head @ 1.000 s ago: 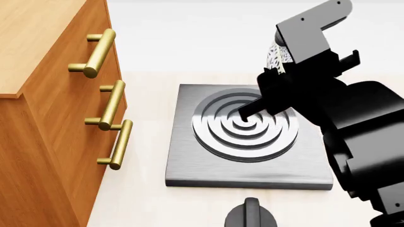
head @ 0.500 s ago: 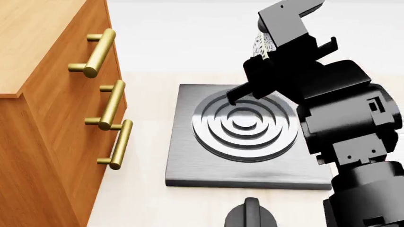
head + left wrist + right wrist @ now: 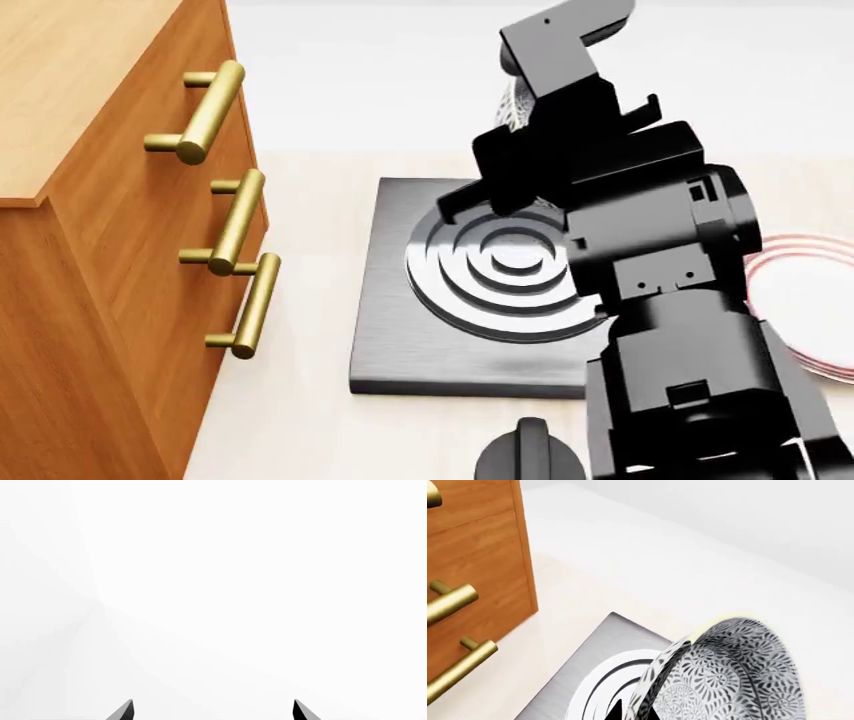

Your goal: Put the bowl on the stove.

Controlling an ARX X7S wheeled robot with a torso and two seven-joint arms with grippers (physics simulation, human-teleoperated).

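Note:
The bowl (image 3: 730, 680), white with a dense grey floral pattern, hangs tilted on edge above the stove (image 3: 557, 692). My right gripper (image 3: 632, 714) is shut on the bowl's rim, one fingertip on each side of it. In the head view my right arm (image 3: 601, 200) covers the right half of the stove (image 3: 394, 330). Only a speckled sliver of the bowl (image 3: 513, 106) shows behind the wrist, over the slab's far edge. My left gripper (image 3: 212, 712) is open with nothing between its fingers, facing blank white.
A wooden cabinet (image 3: 94, 250) with brass handles (image 3: 238, 225) stands close to the stove's left side. A round black knob (image 3: 529, 455) sits in front of the stove. A white plate with red rim rings (image 3: 801, 300) lies to the right.
My right arm has swung left and farther over the stove with the bowl. The plate on the right has come into sight from behind it.

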